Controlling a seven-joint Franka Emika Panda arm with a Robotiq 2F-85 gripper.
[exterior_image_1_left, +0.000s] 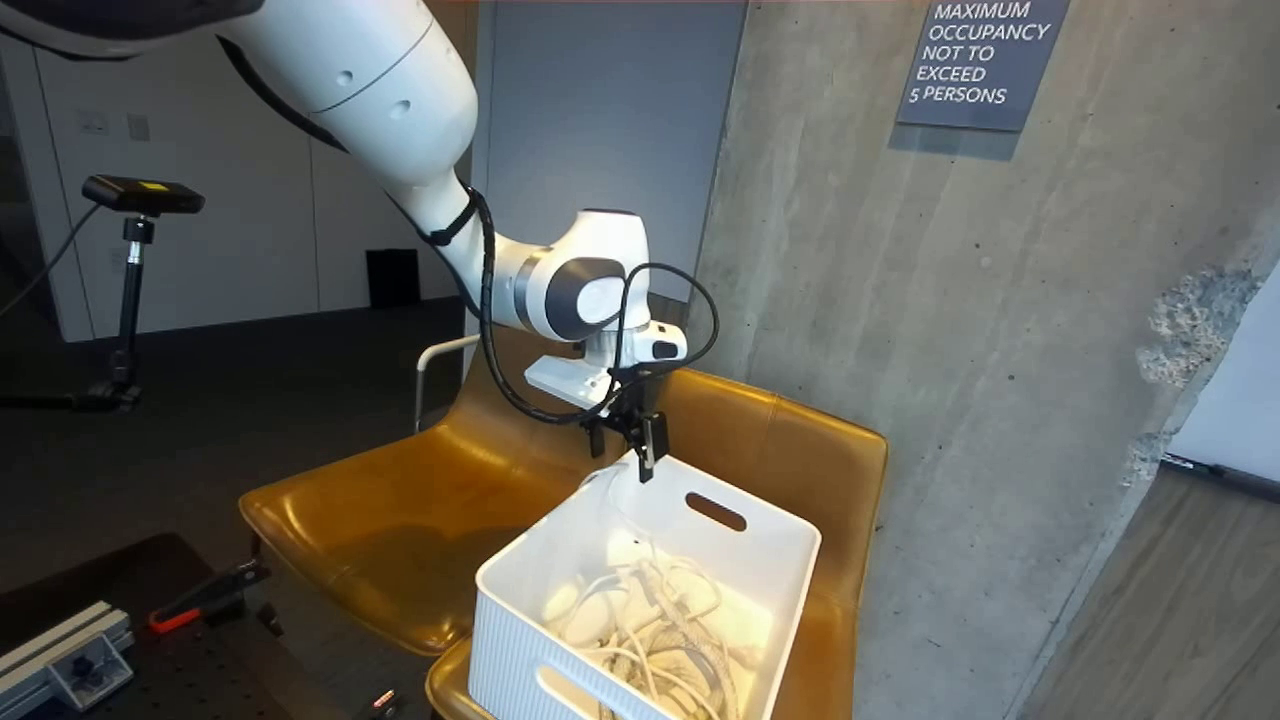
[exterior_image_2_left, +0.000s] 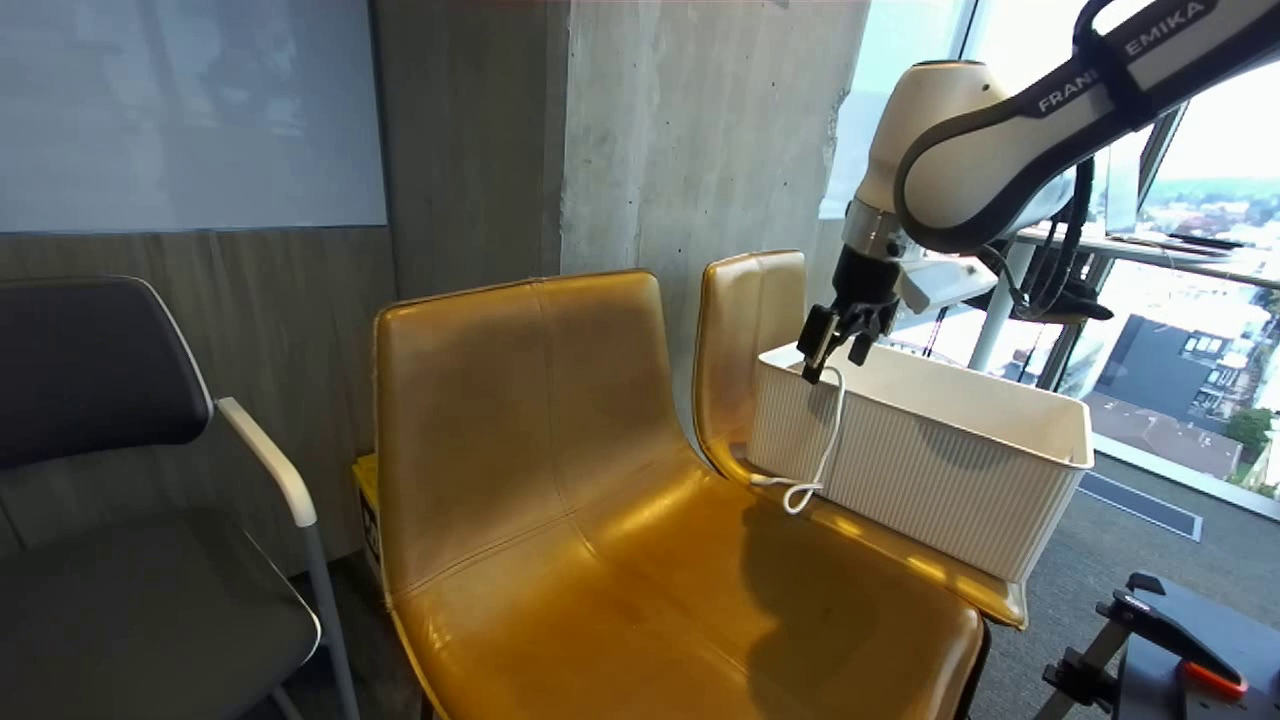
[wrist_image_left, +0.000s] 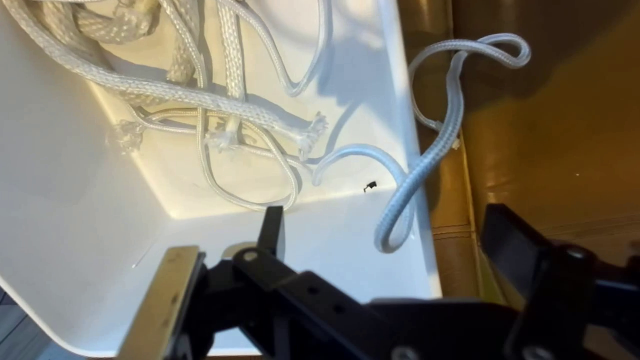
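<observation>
The pincer (wrist_image_left: 384, 216) is spread wide and nothing is grasped. Its fingers (wrist_image_left: 515, 240) are set on either side of the rim (wrist_image_left: 426, 255) of the white bin (exterior_image_2_left: 940, 480), one towards the inside, the other towards the brown seating (wrist_image_left: 575, 130); whether the rim is touched cannot be told. Between them, the white cord (wrist_image_left: 440, 146) is draped over that rim, partly inside the bin, partly hanging outside in a loop. For a sound grip, its raised bend is best centred between the pads, with the stiff wall kept out of the bite. Any lift is best made slowly and straight, lest the tangled ropes (wrist_image_left: 165, 90) be dragged along.
</observation>
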